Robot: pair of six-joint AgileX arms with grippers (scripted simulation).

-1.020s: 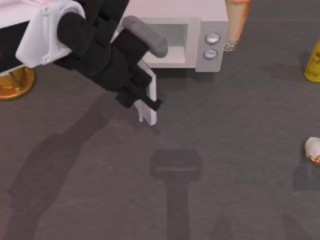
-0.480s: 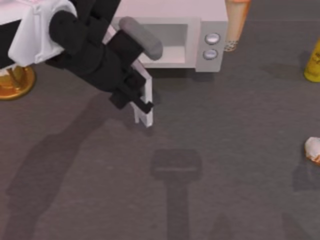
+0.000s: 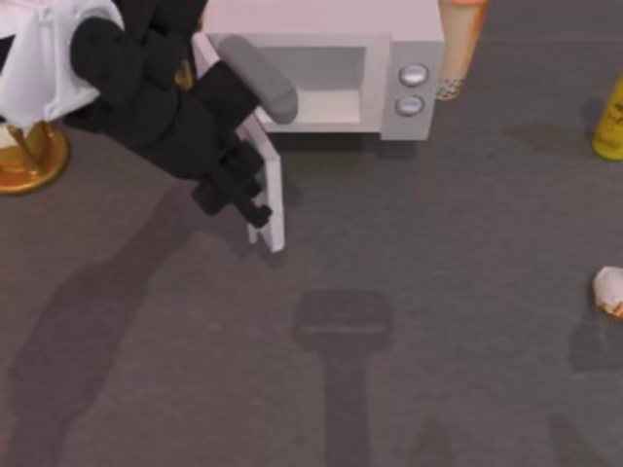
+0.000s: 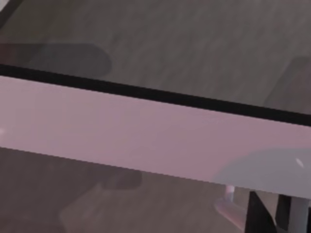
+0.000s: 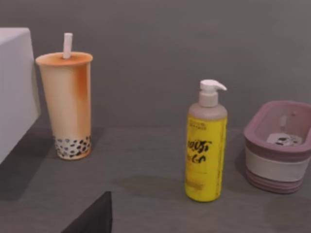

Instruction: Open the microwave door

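Note:
The microwave (image 3: 321, 19) stands at the back middle of the table, its light cavity (image 3: 326, 83) exposed. The microwave door (image 3: 274, 199) stands swung out toward the front, seen nearly edge-on. My left gripper (image 3: 257, 211) is shut on the door's free edge, where the handle runs. In the left wrist view the microwave door (image 4: 146, 136) crosses as a pale band, and one of the dark fingers (image 4: 260, 216) shows below it. Of my right gripper only a dark fingertip (image 5: 95, 218) shows in its wrist view; the arm is outside the top view.
A bubble tea cup (image 3: 459, 44) stands right of the microwave's two knobs (image 3: 414, 76). A yellow pump bottle (image 3: 610, 117) and a white-orange object (image 3: 610, 290) sit at the right edge. A pink-rimmed tub (image 5: 279, 145) is beyond the bottle. A golden base (image 3: 29, 156) lies at left.
The door has swung farther open, its free edge moving left and toward the front. My left gripper moved left with it, still holding on.

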